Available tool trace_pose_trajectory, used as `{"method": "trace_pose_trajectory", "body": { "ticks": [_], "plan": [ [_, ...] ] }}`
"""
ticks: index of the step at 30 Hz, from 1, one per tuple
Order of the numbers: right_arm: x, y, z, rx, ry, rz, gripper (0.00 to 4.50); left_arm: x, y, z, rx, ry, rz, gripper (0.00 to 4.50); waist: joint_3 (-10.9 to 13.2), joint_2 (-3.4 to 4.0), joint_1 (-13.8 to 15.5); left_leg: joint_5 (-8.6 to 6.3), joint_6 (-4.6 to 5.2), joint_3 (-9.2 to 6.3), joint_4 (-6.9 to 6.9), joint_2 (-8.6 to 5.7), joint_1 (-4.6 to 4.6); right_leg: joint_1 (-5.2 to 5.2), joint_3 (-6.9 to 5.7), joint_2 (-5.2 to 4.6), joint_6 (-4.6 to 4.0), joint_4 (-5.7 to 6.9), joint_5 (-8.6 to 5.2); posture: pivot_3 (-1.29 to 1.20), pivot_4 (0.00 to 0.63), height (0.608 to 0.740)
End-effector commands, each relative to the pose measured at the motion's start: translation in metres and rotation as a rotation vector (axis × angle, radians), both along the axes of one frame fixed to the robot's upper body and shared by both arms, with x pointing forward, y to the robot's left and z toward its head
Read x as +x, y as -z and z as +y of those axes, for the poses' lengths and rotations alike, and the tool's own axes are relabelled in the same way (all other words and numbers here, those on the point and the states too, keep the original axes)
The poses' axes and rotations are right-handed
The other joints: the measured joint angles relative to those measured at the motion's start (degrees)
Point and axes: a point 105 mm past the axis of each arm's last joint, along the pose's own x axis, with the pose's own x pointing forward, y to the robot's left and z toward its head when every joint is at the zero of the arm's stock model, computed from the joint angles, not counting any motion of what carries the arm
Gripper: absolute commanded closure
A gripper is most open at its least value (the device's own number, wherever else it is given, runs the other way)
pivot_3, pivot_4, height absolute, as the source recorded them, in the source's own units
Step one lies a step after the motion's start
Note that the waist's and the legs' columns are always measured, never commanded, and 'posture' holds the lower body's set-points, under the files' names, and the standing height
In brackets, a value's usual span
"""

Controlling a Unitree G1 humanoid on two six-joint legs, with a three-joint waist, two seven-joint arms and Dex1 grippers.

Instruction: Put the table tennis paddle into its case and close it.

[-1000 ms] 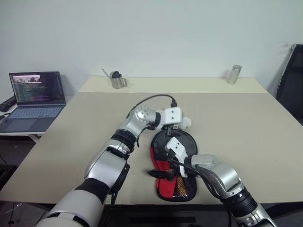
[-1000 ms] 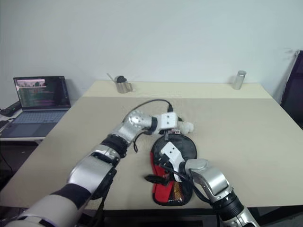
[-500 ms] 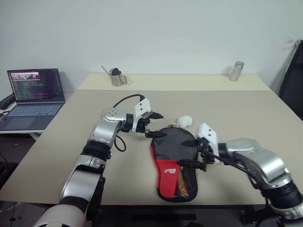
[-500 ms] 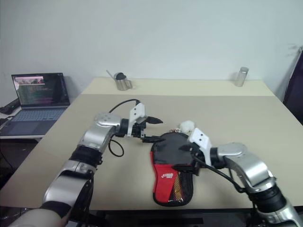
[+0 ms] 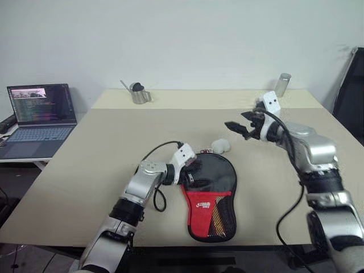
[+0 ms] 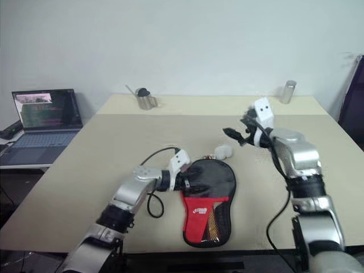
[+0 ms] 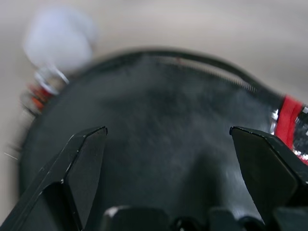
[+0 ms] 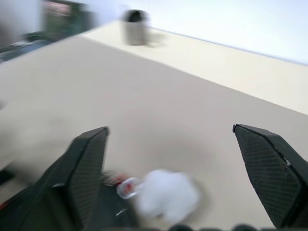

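The case (image 5: 208, 196) lies near the table's (image 5: 85, 170) front edge. The left gripper (image 5: 191, 174), jaws wide, is over its black face; the right gripper (image 5: 239, 127) hovers wide-open.

Left pincer (image 6: 190, 181) at case (image 6: 208, 196); right pincer (image 6: 235, 135) open, aloft.
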Motion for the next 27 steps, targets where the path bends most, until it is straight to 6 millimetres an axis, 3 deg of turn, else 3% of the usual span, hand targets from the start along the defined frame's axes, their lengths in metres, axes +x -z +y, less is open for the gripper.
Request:
{"method": "trace_pose_trajectory", "body": {
  "ticks": [1, 8, 12, 19, 25, 27],
  "plan": [
    [0.022, 0.008, 0.0, 0.001, 0.102, 0.012, 0.0, -0.001, 0.005, -0.007, 0.013, -0.01, -0.024, 0.03, -0.01, 0.02, 0.03, 0.0, 0.0, 0.0, 0.0, -0.01, -0.03, 0.0, 0.0, -0.01, 0.0, -0.03, 0.0, 0.0, 0.15, 0.74],
    [0.041, 0.043, 0.021, 0.048, 0.179, 0.118, 0.0, -0.008, 0.01, -0.013, -0.008, -0.051, -0.013, 0.03, -0.05, 0.1, 0.01, 0.0, 0.0, 0.0, 0.0, -0.04, 0.0, 0.03, 0.01, -0.05, 0.0, -0.04, 0.0, 0.0, 0.15, 0.74],
    [0.042, 0.069, 0.028, 0.044, 0.234, 0.19, 0.0, -0.007, 0.009, -0.01, -0.007, -0.085, -0.023, 0.03, -0.06, 0.12, -0.05, 0.0, 0.0, -0.01, 0.01, -0.04, 0.03, 0.08, 0.02, -0.05, -0.01, -0.03, 0.01, 0.0, 0.15, 0.74],
    [0.037, 0.091, 0.036, 0.055, 0.229, 0.273, 0.0, -0.01, 0.009, -0.005, 0.002, -0.106, -0.031, 0.03, -0.07, 0.17, -0.2, 0.0, 0.0, 0.01, 0.0, -0.04, 0.05, 0.07, 0.04, -0.04, -0.01, 0.01, 0.0, 0.0, 0.15, 0.74],
    [0.036, 0.097, 0.036, 0.094, 0.243, 0.303, 0.0, -0.011, 0.009, -0.005, 0.002, -0.112, -0.034, 0.03, -0.07, 0.18, -0.2, 0.0, 0.0, 0.01, 0.0, -0.03, 0.08, 0.1, 0.05, -0.03, -0.01, 0.02, 0.0, 0.0, 0.15, 0.74],
    [0.035, 0.101, 0.036, 0.109, 0.252, 0.32, 0.4, -0.01, 0.009, -0.007, 0.001, -0.115, -0.035, 0.0, -0.07, 0.18, -0.19, 0.0, 0.0, 0.01, 0.0, -0.03, 0.08, 0.1, 0.05, -0.03, -0.01, 0.02, 0.0, 0.0, 0.15, 0.74]
  ]
}}
